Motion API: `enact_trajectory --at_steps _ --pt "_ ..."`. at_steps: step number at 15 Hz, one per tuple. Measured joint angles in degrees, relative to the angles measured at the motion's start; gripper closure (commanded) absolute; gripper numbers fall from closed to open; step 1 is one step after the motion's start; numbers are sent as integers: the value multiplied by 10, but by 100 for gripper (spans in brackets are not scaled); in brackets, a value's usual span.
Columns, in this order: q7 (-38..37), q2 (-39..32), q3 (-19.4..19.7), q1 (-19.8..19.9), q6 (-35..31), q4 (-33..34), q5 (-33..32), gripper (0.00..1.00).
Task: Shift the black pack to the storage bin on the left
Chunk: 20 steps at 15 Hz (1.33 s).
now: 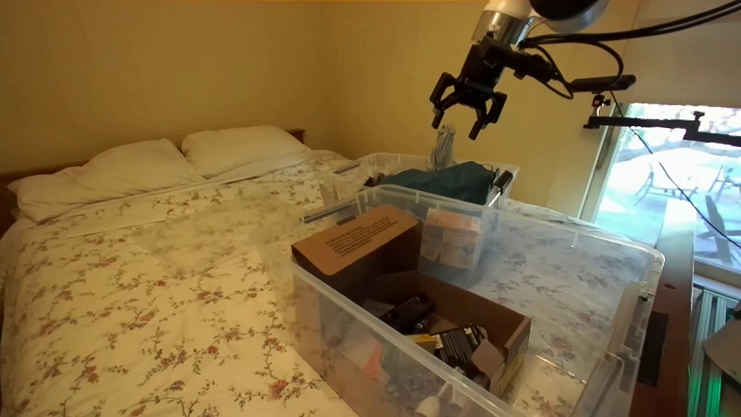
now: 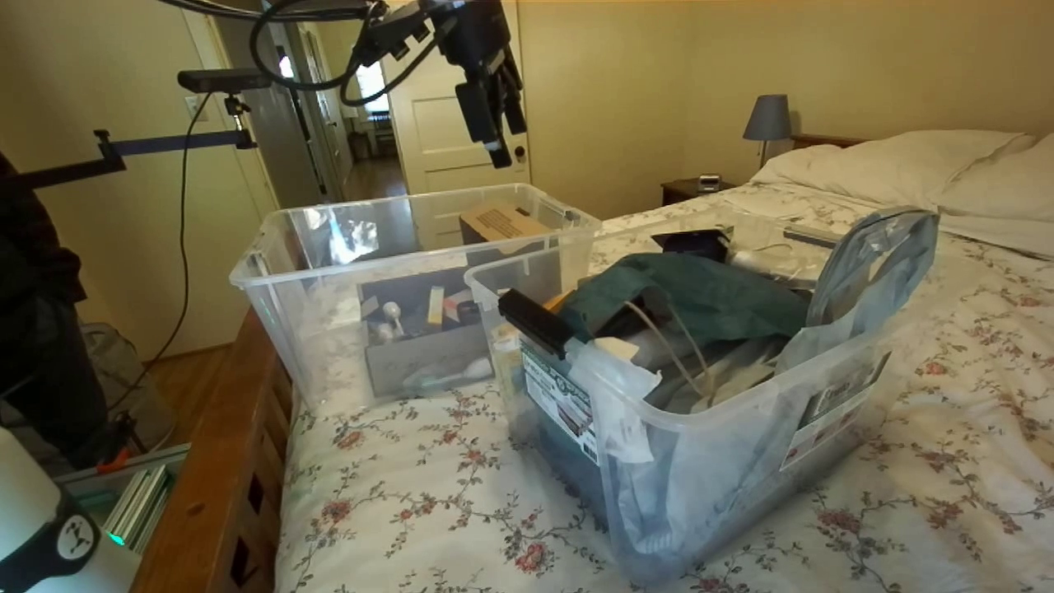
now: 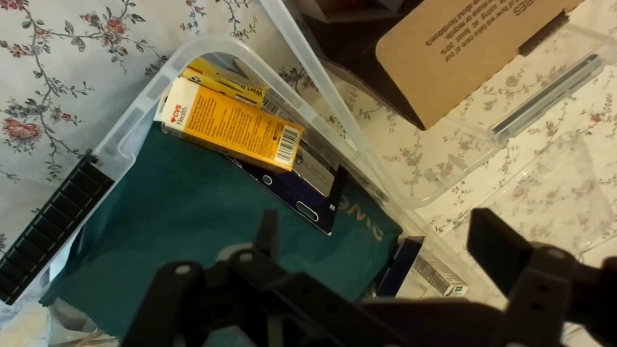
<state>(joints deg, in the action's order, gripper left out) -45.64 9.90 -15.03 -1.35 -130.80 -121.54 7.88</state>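
Plainly, the black two-fingered gripper (image 1: 455, 130) carries nothing: from where I stand its fingers (image 1: 477, 128) are spread apart, with bare air between them. It hangs well above the packed clear plastic storage tub (image 2: 683, 461), presumably at that height to pass clear of the walls and the upright grey-blue plastic bag (image 2: 840, 268).

The black pack (image 2: 697, 244), if I judge rightly, is the angular dark item in the packed tub, near the wall that faces the neighbouring clear plastic tub (image 2: 317, 321) and beside a soft, dark teal pouch (image 2: 708, 296). A black, rounded object (image 1: 410, 313) lies in an opened brown cardboard carton (image 1: 480, 302), and I cannot rule it out.

That carton sits in the neighbouring tub, which I take to be the bin meant as left. Both tubs stand side by side on a cream floral bedspread (image 2: 412, 494), probably to shorten the carry; whether their walls touch I cannot tell. An orange-and-white cardboard pharmacy box (image 3: 238, 129) lies partly over the pouch, likely for want of room beneath.

The step in hand looks like the approach. The next move calls for lining up over the pack and descending; the risk is catching the pouch or striking the rim
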Motion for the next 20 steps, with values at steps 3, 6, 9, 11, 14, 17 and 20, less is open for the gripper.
enact_trajectory --at_steps 3,6,9,11,14,17,20 --pt "-96 -22 3 1 5 26 -42 0" --pt "-211 -94 4 1 12 105 -100 0" --pt "-276 -180 26 -20 38 192 -128 0" --pt "-287 -237 45 -40 51 249 -128 0" --pt "-281 -324 63 -60 53 333 -113 0" --pt "-294 -387 99 -91 57 403 -119 0" --pt "-292 -387 102 -93 56 403 -119 0"
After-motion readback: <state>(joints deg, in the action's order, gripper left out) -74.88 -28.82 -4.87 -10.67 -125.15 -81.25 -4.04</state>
